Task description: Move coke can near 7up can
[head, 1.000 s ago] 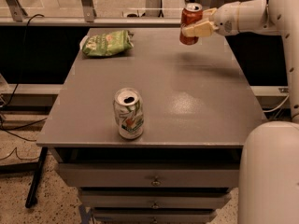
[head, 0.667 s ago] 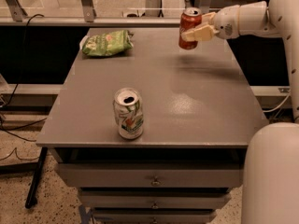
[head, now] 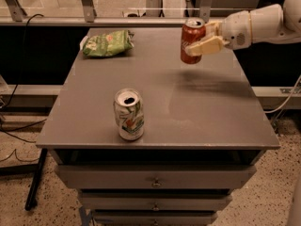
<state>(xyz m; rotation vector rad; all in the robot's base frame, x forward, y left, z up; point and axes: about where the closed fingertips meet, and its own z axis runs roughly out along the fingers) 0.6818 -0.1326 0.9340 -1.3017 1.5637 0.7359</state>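
Gripper (head: pixel 197 37) is clamped on the coke can (head: pixel 191 32), fingers (head: pixel 203 45) across its side. The can is upright, held clear of the table (head: pixel 211 112), with its shadow just below it. 7up can (head: pixel 128 114) stands upright well apart from the gripper, down-left of it, near the table's front edge. Chip bag (head: pixel 107 43) lies to the gripper's left at about its level, at the back left of the table. Arm enters from the right.

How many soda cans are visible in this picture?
2. The coke can is held in the gripper, above the far right part of the table. The 7up can stands upright near the front edge, left of centre. None seems hidden.
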